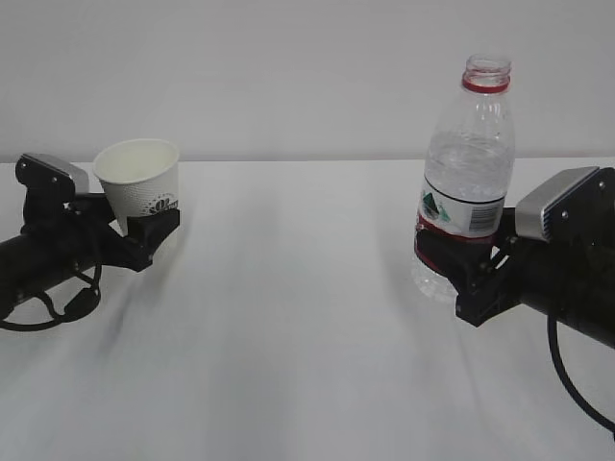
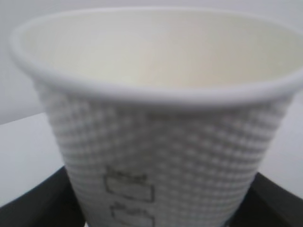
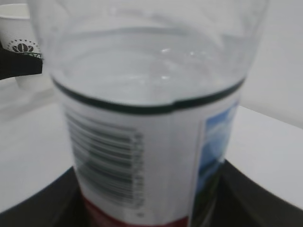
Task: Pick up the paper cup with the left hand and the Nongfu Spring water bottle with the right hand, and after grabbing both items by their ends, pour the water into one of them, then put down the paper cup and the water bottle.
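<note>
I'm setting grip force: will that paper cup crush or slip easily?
Likely light: the paper cup looks empty inside. Its thin paper wall could dent under a hard squeeze. The dimpled texture probably helps the left claw hold it.

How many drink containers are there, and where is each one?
2. A small white paper cup sits in the left black gripper on the left side. A tall clear plastic water bottle, uncapped, stands in the right black gripper on the right. None seem hidden.
</note>
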